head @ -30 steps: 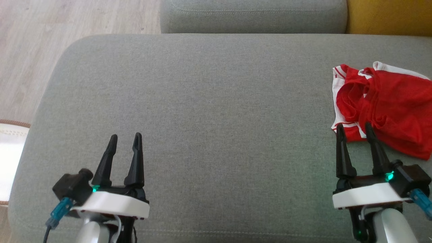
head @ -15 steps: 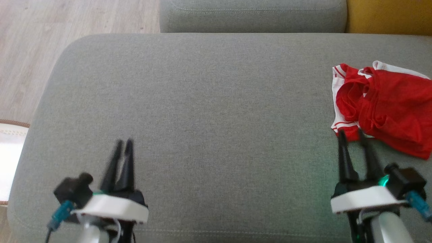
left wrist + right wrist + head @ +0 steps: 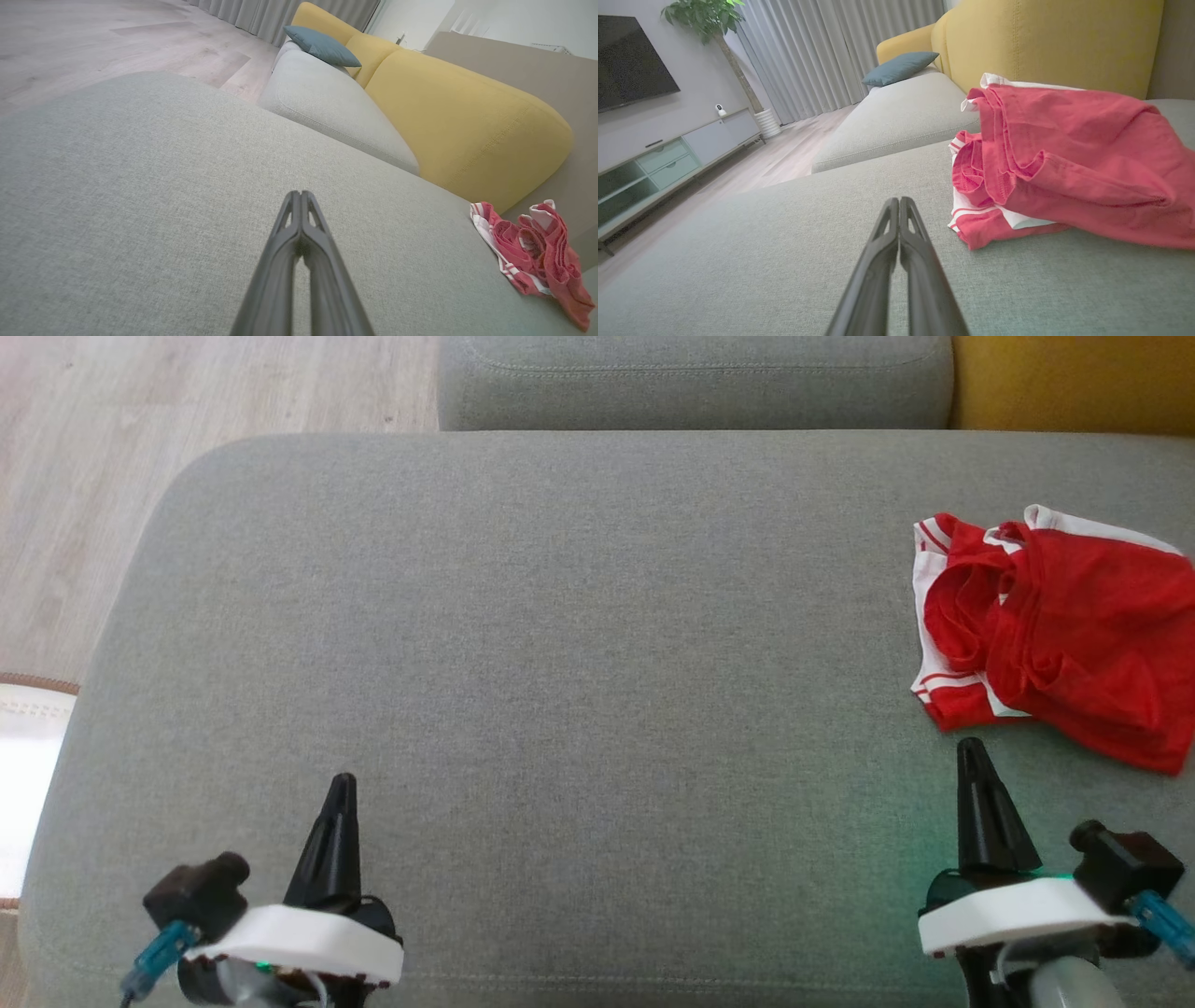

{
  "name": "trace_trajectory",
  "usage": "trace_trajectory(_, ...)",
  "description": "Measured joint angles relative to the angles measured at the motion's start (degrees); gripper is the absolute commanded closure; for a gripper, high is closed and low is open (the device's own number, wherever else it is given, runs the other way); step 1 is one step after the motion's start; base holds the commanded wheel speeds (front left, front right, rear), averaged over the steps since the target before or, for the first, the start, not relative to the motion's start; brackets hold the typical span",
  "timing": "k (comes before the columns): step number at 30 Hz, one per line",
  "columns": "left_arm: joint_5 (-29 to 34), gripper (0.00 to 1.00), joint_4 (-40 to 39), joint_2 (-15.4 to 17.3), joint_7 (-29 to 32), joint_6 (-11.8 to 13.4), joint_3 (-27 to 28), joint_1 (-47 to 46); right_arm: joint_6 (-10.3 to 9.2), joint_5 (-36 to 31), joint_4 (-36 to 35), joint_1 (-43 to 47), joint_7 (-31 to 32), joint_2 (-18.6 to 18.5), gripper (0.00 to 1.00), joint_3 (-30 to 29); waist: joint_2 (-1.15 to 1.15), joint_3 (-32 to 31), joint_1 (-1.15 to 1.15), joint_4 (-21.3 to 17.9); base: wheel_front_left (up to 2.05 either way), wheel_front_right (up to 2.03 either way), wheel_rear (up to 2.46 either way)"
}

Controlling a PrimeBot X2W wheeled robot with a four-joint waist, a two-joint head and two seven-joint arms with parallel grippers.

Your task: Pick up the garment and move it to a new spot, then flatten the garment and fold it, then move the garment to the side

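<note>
**Both grippers closed and empty; red garment bunched at the right end of the seat**

Nearest the robot, the left gripper sits low over the front of the grey seat cushion, its two fingers pressed together on nothing. The right gripper is the same, pressed together and empty. Its tip stops just short of the garment without touching it.

The garment, red with white striped trim, lies at the far right of the cushion, well apart from the left gripper. It is bunched in loose, rumpled layers, neither spread flat nor neatly folded.

That fits two stages. It could be a heap waiting to be carried to a new spot, or a rough bundle already set to the side after folding. The pictures do not settle which, so how much of the task is left cannot be told.

The head view gives the layout: both grippers, the bare middle of the cushion, a second seat beyond and wooden floor to the left. The garment's right end is cut off at the frame edge.

The right wrist view shows the cloth close up, with a red layer draped over a white-striped one. Beyond it are a blue pillow, curtains and a TV cabinet.

The left wrist view shows the garment as a small low heap in front of the yellow backrest.
</note>
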Motion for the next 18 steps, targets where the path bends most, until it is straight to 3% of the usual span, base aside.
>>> trace_trajectory(18,-10.6,1.00,0.7,0.1,2.6,0.0,1.0,-1.0,0.00,12.4,0.2,-0.8,2.3,-0.1,1.00,-0.6,0.00,-0.4,0.00,-0.5,0.00,0.00,0.00)
